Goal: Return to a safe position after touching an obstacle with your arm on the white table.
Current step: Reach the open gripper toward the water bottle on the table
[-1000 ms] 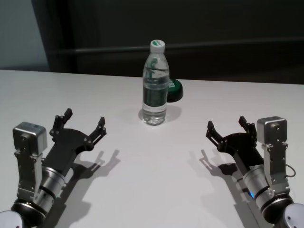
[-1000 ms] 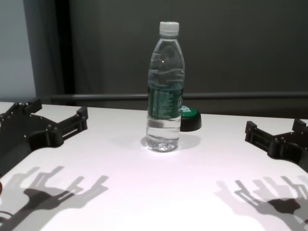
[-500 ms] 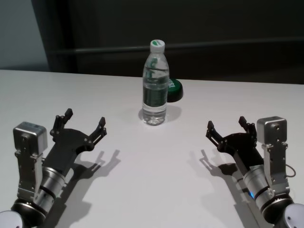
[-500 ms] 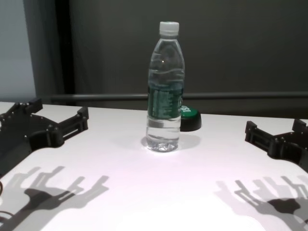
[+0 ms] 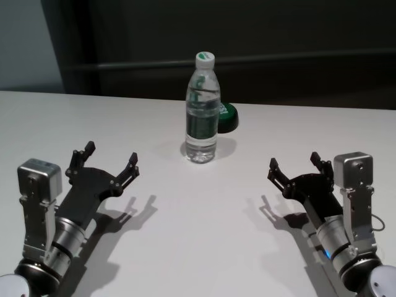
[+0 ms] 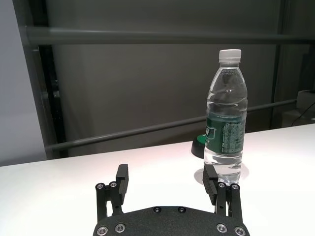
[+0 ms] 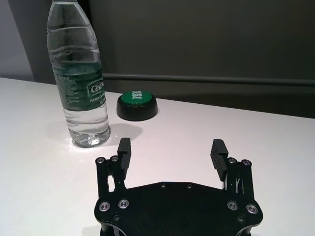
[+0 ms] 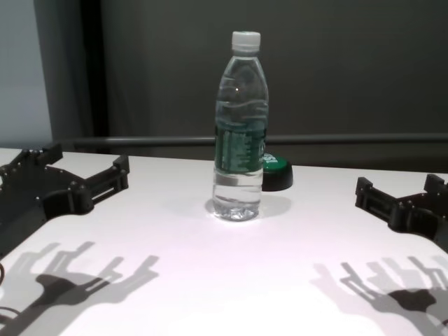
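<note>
The left gripper (image 5: 103, 160) is held low over the near left of the white table (image 5: 204, 216), fingers spread and holding nothing. The water bottle (image 5: 202, 109) is seen upright mid-table toward the far edge, well apart from both grippers. A green-topped black puck (image 5: 226, 117) is set just behind it to the right. The right gripper (image 5: 294, 166) is held near right, fingers likewise spread, nothing between them.

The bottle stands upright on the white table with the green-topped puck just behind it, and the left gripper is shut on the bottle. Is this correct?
Not quite: the left gripper is open and holds nothing, well apart from the bottle, as the head view shows. The bottle is upright on the white table, with the puck behind it.
</note>
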